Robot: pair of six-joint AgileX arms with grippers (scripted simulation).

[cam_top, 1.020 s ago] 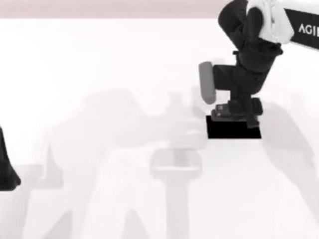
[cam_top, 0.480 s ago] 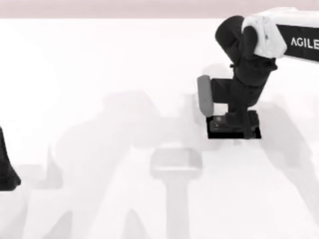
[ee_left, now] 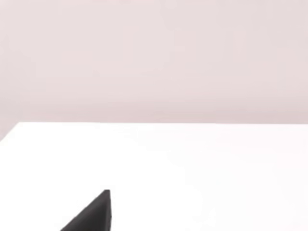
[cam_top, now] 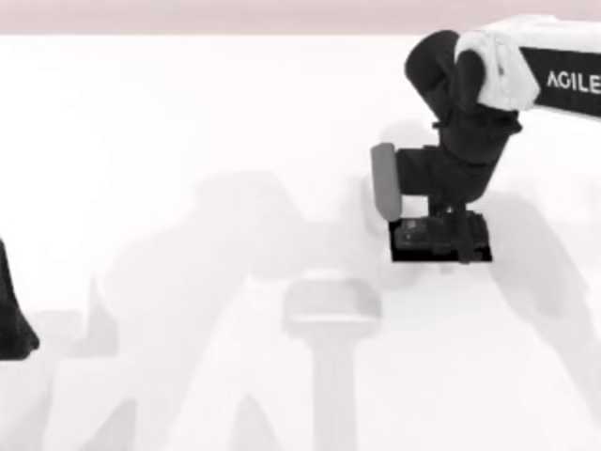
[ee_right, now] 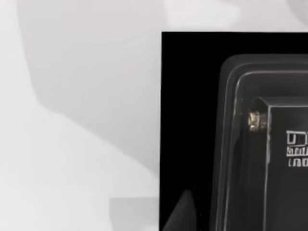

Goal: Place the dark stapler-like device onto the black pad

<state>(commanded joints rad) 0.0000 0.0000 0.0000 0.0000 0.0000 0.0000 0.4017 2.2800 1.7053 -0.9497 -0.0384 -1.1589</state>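
Lowered further onto the black pad (cam_top: 474, 252) since the earlier top views, the right gripper (cam_top: 443, 228) and the dark stapler-like device (cam_top: 421, 233) under it, where a second back both hung over the pad's far edge with most of the black rectangle bare; now only a thin strip of pad visible along the near edge and at the corners. Seen from the right wrist camera: the stapler-like device (ee_right: 262, 144) directly over the pad (ee_right: 190, 120), rounded end and a small brass-coloured rivet in sight, a margin of black beyond that end and along one side; contact with the pad likely but not provable from here. Long axis of the device running across the table in the top view, left to right, matching the pad's longer side; device straight below the gripper, so no sideways correction called for, only a release and a straight lift. Cannot tell whether the right fingers are clamped or parted, since the wrist and forearm cover them from above and the wrist camera shows only one fingertip. Right arm clearly the nearer one, in fact the only one at the pad; left arm (cam_top: 13, 319) parked at the table's left edge, well apart, its wrist camera showing bare white tabletop and a dark sliver.
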